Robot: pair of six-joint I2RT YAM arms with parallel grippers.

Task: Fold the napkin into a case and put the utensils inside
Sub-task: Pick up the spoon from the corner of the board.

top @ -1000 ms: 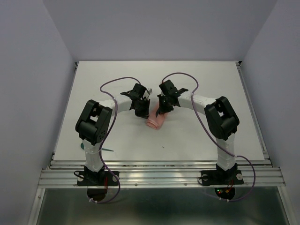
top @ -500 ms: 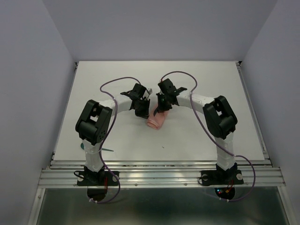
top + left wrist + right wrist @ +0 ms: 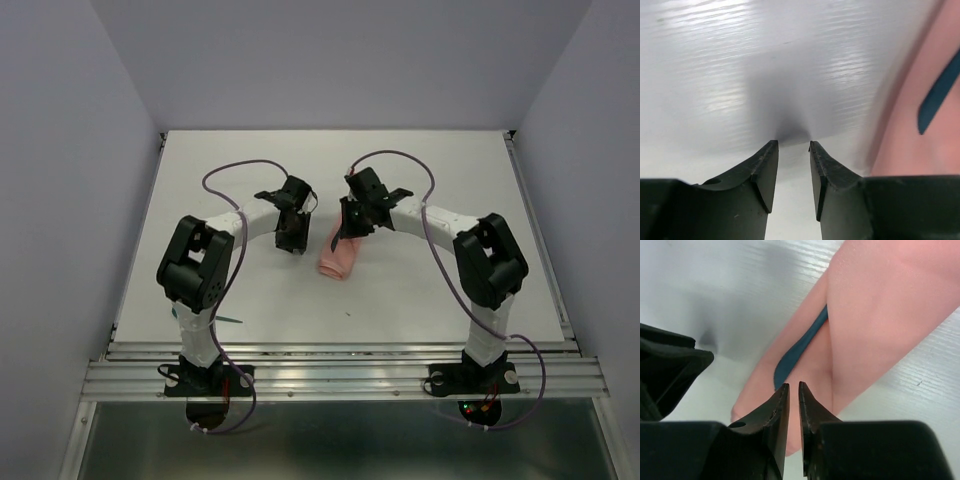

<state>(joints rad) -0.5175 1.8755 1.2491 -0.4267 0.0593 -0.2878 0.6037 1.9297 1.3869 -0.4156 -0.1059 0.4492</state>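
Left fingers (image 3: 762, 175) stand parted over bare counter with nothing between them. Right fingers (image 3: 782, 405) are apart by only a slit, and we see nothing caught in it. The case (image 3: 875, 315) lies directly beyond the right fingertips, running away up and to their right. From the left fingers it sits off to the right, apart from them. One teal utensil (image 3: 800, 347) shows in its fold, just ahead of the right tips, with its visible end pointing back toward them.

We see three risks. The right tips look very near the cloth, so any sideways drag on leaving could snag a layer and peel the soft fold open. The utensil could then slip out of the near end. Another thin teal piece (image 3: 232, 320), probably a utensil, lies well behind the left fingers by that arm's base. Pushing it in could shove the light pouch along the slick surface unless the other fingers steady it.

We note the white counter (image 3: 450, 170) is smooth, faintly ribbed and glossy. Pale lilac-grey walls (image 3: 60, 150) close three sides. A metal rail (image 3: 340, 375) runs along the near edge, and purple cables (image 3: 225, 180) loop over both arms.
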